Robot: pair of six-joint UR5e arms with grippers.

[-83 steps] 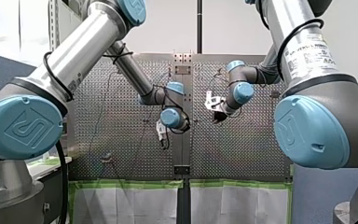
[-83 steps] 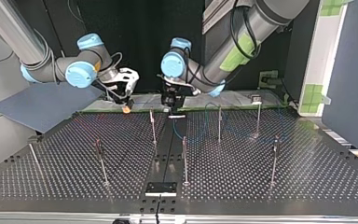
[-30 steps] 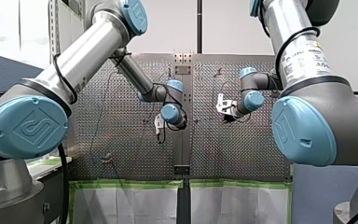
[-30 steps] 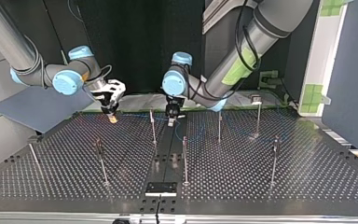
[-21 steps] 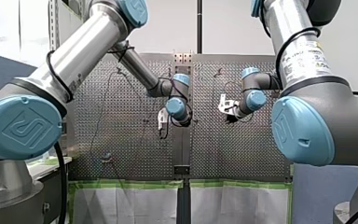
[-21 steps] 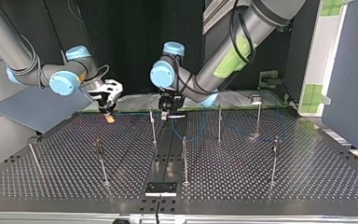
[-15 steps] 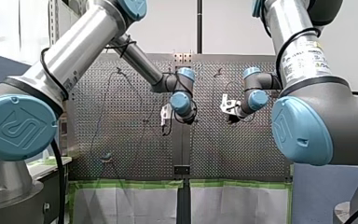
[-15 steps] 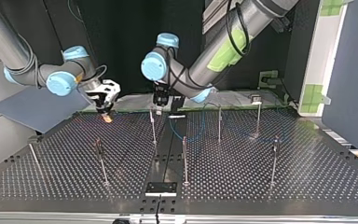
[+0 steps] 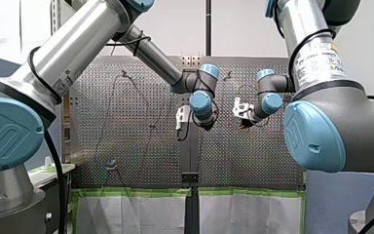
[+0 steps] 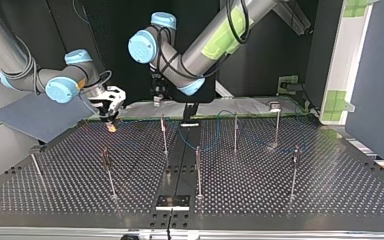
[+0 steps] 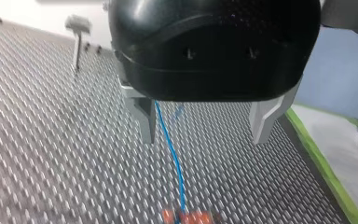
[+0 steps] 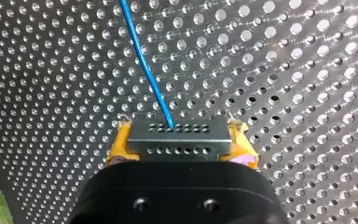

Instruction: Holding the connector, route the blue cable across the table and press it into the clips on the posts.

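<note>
Connector (image 12: 177,141) half-buried between yellow pads (image 12: 120,146) of right end effector (image 12: 181,148)

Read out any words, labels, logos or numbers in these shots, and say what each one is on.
Nothing reads clearly.
White label on my right arm: printed lines, too blurred to read.
Small sticker on my left arm: too small to read.
Blue joint cap: embossed logo mark, no legible letters.

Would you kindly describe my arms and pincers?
Both arms are silver tubes with light-blue joint caps and black cables. My left arm wears green tape; my right arm bears a white printed label. My left pincer is black with grey metal fingers; my right pincer black with yellow pads.
</note>
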